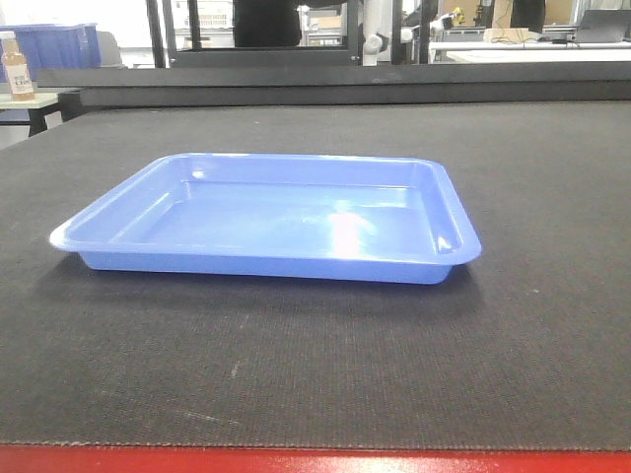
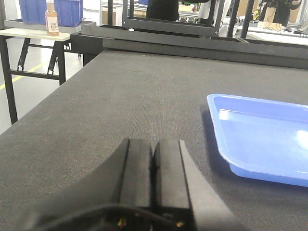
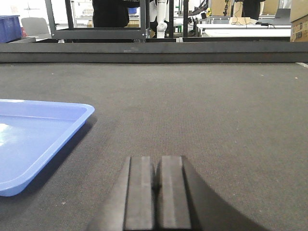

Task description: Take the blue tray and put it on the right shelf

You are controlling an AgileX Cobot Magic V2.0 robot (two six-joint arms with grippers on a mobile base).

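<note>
At the bottom centre of each wrist view, the left gripper (image 2: 153, 144) and the right gripper (image 3: 155, 161) are hanging low over the dark grey mat (image 1: 315, 374). Each has its two black pads pressed together and is gripping nothing. Between them, the blue tray (image 1: 276, 222) is lying flat and empty in the middle of the front view. Its flared rim is jutting clear of the mat, the likely handhold, since the sloped sides offer little else. The tray is showing at lower right for the left arm and lower left for the right, so the arms are flanking it without touching, seemingly ready to open and close in. Beyond, at upper left, a brown bottle (image 1: 17, 69) is standing on a side table (image 2: 24, 32) before darker blue bins (image 1: 59, 44). The right shelf is not showing in any view.
</note>
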